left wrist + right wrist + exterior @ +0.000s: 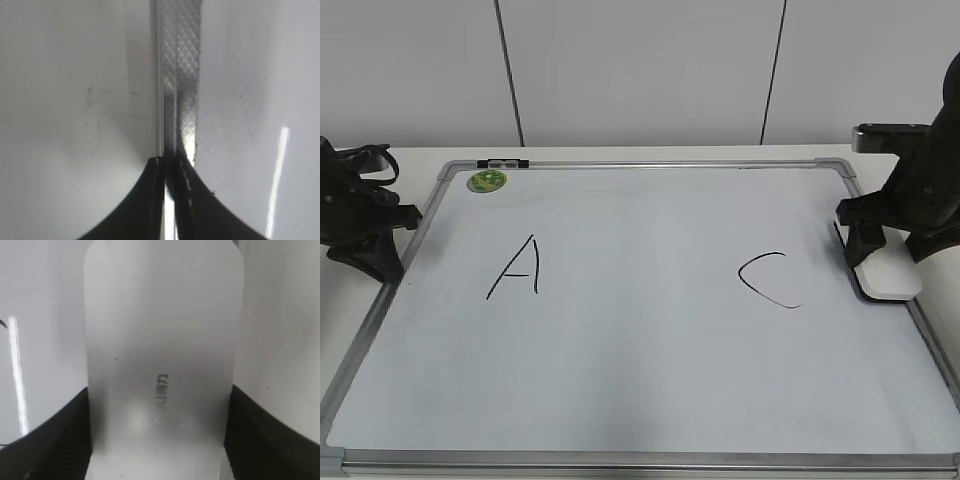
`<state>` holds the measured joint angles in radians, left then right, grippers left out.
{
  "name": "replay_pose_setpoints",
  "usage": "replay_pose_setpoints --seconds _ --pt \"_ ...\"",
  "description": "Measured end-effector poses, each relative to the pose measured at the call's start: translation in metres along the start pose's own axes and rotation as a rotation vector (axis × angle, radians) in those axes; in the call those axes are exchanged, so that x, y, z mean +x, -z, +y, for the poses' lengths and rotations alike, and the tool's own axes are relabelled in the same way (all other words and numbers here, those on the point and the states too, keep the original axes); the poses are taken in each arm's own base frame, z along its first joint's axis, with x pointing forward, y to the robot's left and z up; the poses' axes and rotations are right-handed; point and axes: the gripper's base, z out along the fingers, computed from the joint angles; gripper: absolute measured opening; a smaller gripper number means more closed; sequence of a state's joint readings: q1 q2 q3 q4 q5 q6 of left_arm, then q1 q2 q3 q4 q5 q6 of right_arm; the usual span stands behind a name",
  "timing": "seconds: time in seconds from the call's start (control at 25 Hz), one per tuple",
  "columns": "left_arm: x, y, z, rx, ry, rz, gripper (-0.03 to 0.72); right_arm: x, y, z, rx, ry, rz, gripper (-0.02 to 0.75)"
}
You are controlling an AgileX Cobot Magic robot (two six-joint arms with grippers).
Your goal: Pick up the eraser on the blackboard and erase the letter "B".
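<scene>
The blackboard (640, 390) is a white dry-erase board in a grey frame and fills the table. It shows a black "A" (517, 268) and a black "C" (770, 280). No letter "B" shows between them; that patch is blank. The white eraser (892, 280) lies at the board's right edge. My right gripper (890, 252) straddles it. In the right wrist view both black jaws (157, 440) press the sides of the eraser (160, 340), whose grey print faces up. My left gripper (386, 262) is shut and empty over the board's left frame (180, 60).
A round green sticker (487, 181) sits at the board's top left, next to a small black clip (503, 161) on the frame. A white wall stands behind the table. The board's front edge runs along the bottom of the exterior view.
</scene>
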<state>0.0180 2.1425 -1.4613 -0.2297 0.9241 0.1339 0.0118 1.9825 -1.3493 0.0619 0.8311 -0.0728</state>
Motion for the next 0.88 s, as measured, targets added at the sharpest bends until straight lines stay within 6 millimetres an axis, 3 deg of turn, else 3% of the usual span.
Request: replay_pose_setpoints --seconds 0.28,0.56,0.76,0.88 --pt "0.0 0.0 0.0 0.0 0.0 0.0 0.011 0.001 -0.008 0.0 -0.006 -0.006 0.017 0.554" --pt "0.0 0.0 0.0 0.0 0.0 0.0 0.011 -0.001 -0.005 0.001 -0.017 -0.018 0.023 0.634" --pt "0.0 0.0 0.0 0.0 0.0 0.0 0.017 -0.015 0.019 0.002 -0.023 -0.016 0.018 0.638" --pt "-0.001 0.002 0.0 -0.003 -0.004 -0.004 0.068 -0.025 0.042 0.003 -0.025 -0.01 -0.012 0.637"
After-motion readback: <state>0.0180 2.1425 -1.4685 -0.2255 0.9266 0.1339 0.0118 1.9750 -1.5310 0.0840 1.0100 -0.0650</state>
